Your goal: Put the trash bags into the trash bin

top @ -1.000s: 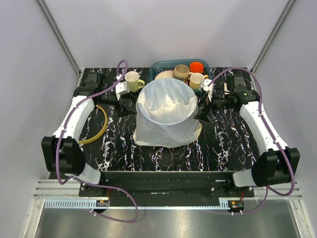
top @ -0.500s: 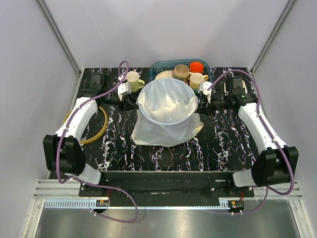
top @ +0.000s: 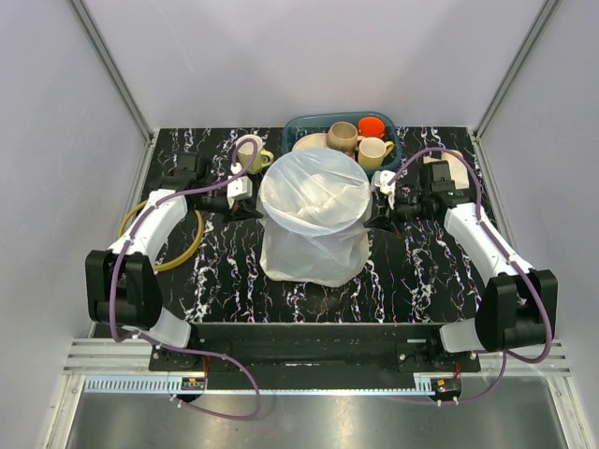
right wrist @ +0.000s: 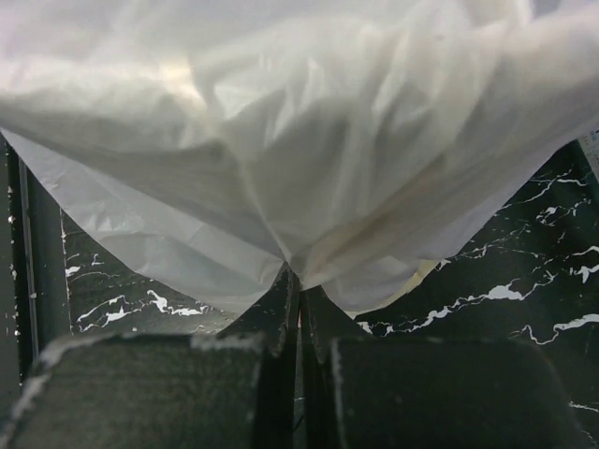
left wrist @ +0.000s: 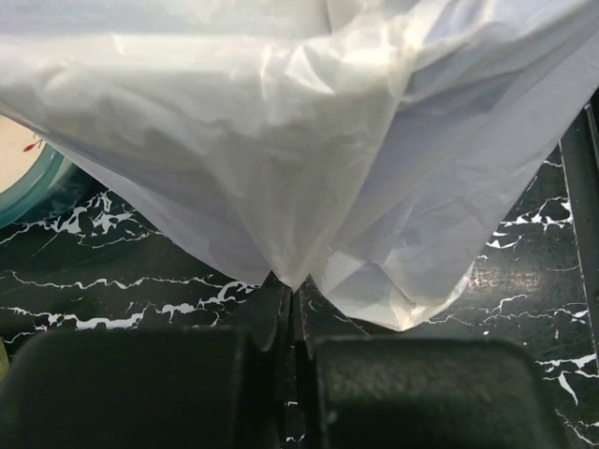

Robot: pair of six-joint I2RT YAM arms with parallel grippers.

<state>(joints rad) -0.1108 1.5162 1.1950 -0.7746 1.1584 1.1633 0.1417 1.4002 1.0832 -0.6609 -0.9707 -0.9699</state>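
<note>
A large translucent cream-white trash bag (top: 314,220) stands mid-table as a tall round shape with its mouth open upward. The trash bin is hidden; I cannot tell what the film is draped over. My left gripper (top: 255,211) is shut on the bag's left side, and in the left wrist view the film (left wrist: 281,140) comes to a pinched point at the closed fingertips (left wrist: 293,285). My right gripper (top: 372,221) is shut on the bag's right side, where the film (right wrist: 309,131) gathers into its closed tips (right wrist: 298,276).
A teal basket (top: 298,123) behind the bag holds mugs (top: 372,150), an orange cup (top: 372,124) and a cream plate (top: 307,142). A yellowish mug (top: 250,155) stands at back left. A yellow ring (top: 185,251) lies under the left arm. A pale edge (right wrist: 423,273) peeks from under the bag.
Both grippers moved in against the bag's sides and shut on the film. The bag's loose skirt drew in from the table, and the bag now looks narrower and taller.
</note>
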